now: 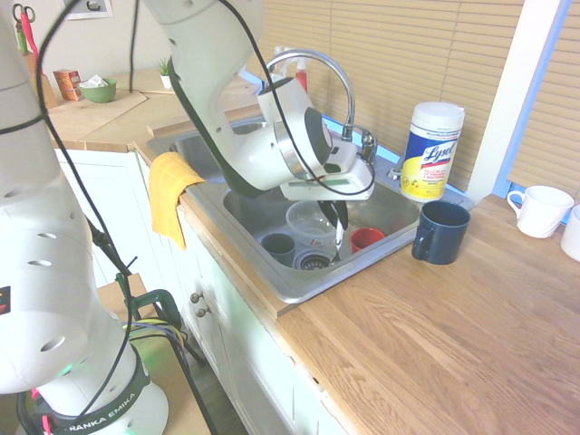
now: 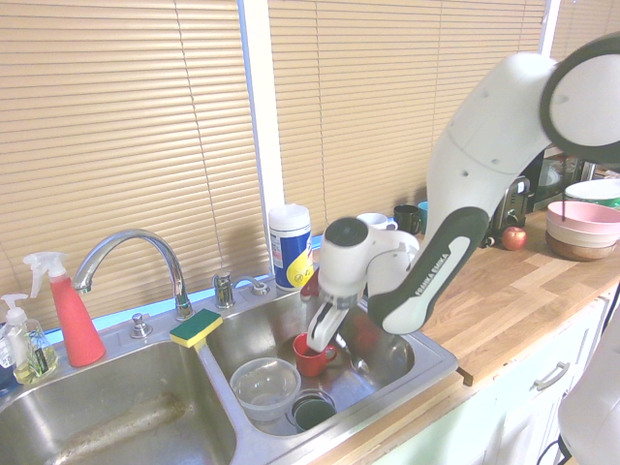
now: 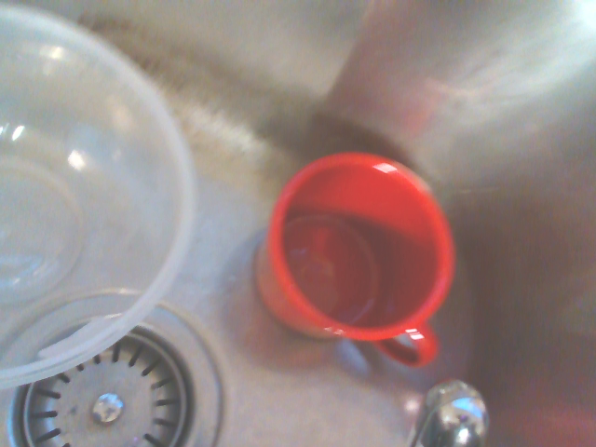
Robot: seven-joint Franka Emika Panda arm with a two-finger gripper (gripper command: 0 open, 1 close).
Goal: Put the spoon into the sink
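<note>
First exterior view: the gripper [image 1: 337, 216] hangs low in the near basin of the sink [image 1: 272, 272], fingers pinched on the spoon [image 1: 340, 237], which points straight down, tip just above the basin floor. Count the basin: one clear plastic bowl [image 1: 311, 220], one red cup [image 1: 367, 238], one dark cup [image 1: 278, 246] by the drain. On the sink's metal rim: one wipes canister. On the wooden counter [image 1: 435, 335]: one navy mug [image 1: 441, 232], one white mug [image 1: 542, 210] with a second cut off at the edge. A yellow cloth [image 1: 169, 195] drapes over the sink's front corner.

Second exterior view: both basins show here, plus the curved faucet [image 2: 131, 254], one sponge [image 2: 196, 327] on the divider, one red spray bottle [image 2: 68, 310] and blinds across the window. The gripper [image 2: 325, 339] sits just above the red cup [image 2: 310, 355]; the spoon's bowl [image 2: 358, 365] glints beside it (handle hard to trace). Far right: stacked bowls [image 2: 581, 229] and one apple [image 2: 513, 237].

Wrist view: one red cup [image 3: 358, 247] seen from above, empty, the clear bowl [image 3: 84, 196] alongside, one drain [image 3: 107, 405], and the silvery spoon bowl [image 3: 453, 414] at the edge.
</note>
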